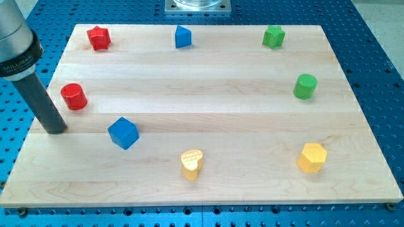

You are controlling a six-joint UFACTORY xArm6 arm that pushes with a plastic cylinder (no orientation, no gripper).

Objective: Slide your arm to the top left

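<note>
My dark rod comes down from the view's upper left, and my tip (55, 129) rests on the wooden board (208, 82) near its left edge. The red cylinder (74, 96) stands just above and right of my tip, apart from it. The blue cube (123, 133) lies to my tip's right. The red star (99, 38) sits at the board's top left corner, well above my tip.
A blue triangular block (183, 36) sits at top centre, a green star (273, 36) at top right, a green cylinder (305, 86) at right, a yellow heart (192, 163) at bottom centre and a yellow hexagon (312, 157) at bottom right. A blue perforated table surrounds the board.
</note>
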